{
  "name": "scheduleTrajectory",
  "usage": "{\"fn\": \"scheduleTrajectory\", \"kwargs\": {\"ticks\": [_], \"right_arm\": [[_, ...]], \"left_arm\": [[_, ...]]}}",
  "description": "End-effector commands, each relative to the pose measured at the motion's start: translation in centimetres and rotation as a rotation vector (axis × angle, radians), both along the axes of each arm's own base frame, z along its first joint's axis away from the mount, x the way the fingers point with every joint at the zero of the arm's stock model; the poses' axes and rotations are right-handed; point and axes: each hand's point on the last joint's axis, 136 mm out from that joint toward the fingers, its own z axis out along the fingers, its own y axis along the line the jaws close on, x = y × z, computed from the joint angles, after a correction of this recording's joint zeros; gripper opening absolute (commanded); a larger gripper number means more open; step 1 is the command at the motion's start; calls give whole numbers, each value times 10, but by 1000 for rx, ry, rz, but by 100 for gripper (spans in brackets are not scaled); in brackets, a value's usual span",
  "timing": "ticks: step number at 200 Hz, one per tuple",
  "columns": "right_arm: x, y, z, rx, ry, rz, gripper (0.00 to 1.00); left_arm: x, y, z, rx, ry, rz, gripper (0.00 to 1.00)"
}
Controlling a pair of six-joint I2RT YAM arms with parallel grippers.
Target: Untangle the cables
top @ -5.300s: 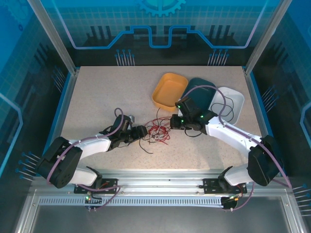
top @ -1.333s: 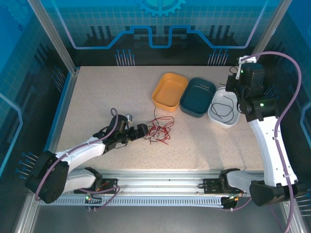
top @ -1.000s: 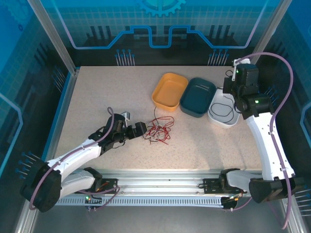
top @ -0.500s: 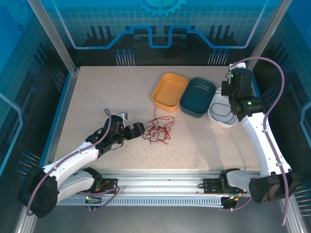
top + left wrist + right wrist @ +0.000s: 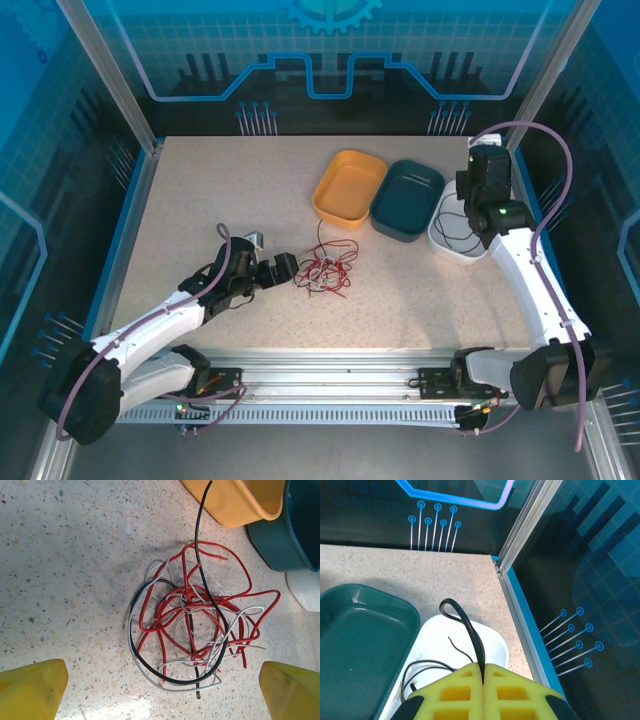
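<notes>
left gripper point(image 5: 291, 269): nearest the arm bases, near-left of the teal bin point(image 5: 405, 200); jaws spread wide with nothing between them, low over the speckled table point(image 5: 200, 200)

tangle of cables point(image 5: 192, 630): on the table near-left of the teal bin, just ahead of the left gripper's yellow fingertips point(image 5: 31, 687) and apart from them; red, white and black strands looped through one another in one loose heap

orange bin point(image 5: 350, 188): just left of the teal bin, side by side; its floor shows bare

teal bin: middle of the three bins; its floor shows bare

white bin point(image 5: 490, 641): just right of the teal bin; thin black wire curls on its floor

right gripper point(image 5: 483, 672): above the white bin, right of the teal bin; fingers pressed together on a black cable point(image 5: 467, 625), which arches up in a loop above the bin
</notes>
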Motion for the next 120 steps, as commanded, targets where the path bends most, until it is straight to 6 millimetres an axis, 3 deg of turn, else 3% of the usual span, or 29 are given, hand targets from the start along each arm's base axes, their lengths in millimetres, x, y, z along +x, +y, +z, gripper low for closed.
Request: {"fn": "scheduleTrajectory", "kwargs": {"ticks": [1, 58, 120], "right_arm": [[-6, -14, 2, 0, -26, -73, 0], [-22, -15, -18, 68, -21, -112, 0], [-28, -17, -55, 98, 44, -127, 0]], "left_arm": [[-3, -2, -6, 1, 8, -14, 99], [-4, -4, -10, -7, 20, -20, 99], [-6, -3, -10, -5, 15, -24, 99]]}}
